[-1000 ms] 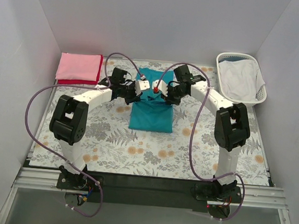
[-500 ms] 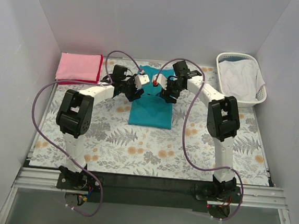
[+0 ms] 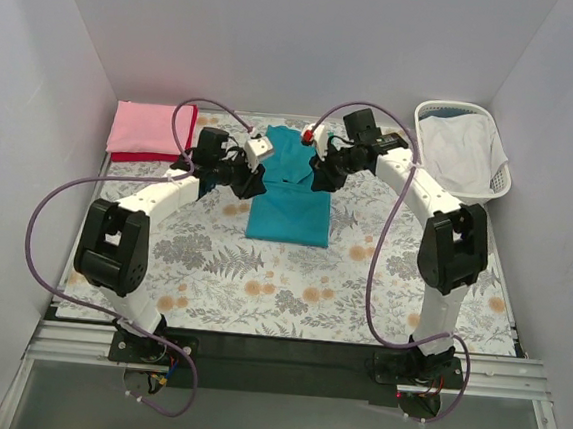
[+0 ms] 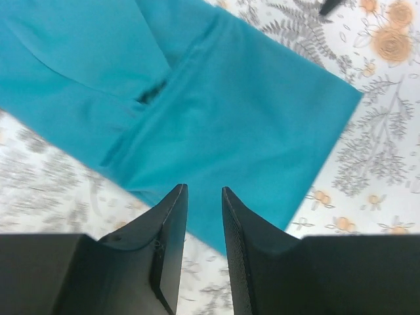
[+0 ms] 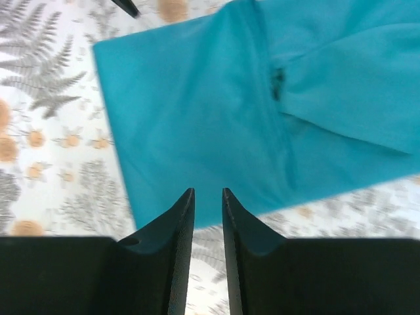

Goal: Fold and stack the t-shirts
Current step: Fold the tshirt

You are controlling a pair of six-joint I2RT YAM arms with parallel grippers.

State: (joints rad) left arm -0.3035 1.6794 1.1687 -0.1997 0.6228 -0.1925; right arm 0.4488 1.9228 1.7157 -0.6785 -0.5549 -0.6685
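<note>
In the top view, the table has a flowered table cover point(image 3: 261, 273), white with grey ferns and orange blossoms. Plain white walls point(image 3: 301, 45) close it on three sides. The teal t-shirt point(image 3: 290, 200) lies partly folded between the two sets of jaws, at the far middle of the cover. The left gripper point(image 3: 251, 179) is at its left edge and the right gripper point(image 3: 319, 177) at its right edge. Far out to the left of the left jaws, in the far corner, a folded pink t-shirt point(image 3: 152, 127) rests on a red t-shirt point(image 3: 131, 157), of which only a thin border shows. Far out to the right of the right jaws stands a white slatted laundry basket point(image 3: 457, 106) with a white cloth point(image 3: 457, 154) inside.

In the left wrist view, the fingers of the left gripper point(image 4: 203, 191) stand a little apart with a narrow gap, and nothing is between them. The teal t-shirt point(image 4: 249, 118) spreads just ahead of and under the fingertips, with a folded seam running diagonally. The table cover point(image 4: 380, 131) shows on both sides of the jaws.

In the right wrist view, the right gripper point(image 5: 207, 191) has also a narrow gap between the fingers and holds nothing. The teal t-shirt point(image 5: 197, 111) lies ahead of the tips, and the table cover point(image 5: 46, 131) is to the left of the jaws.
</note>
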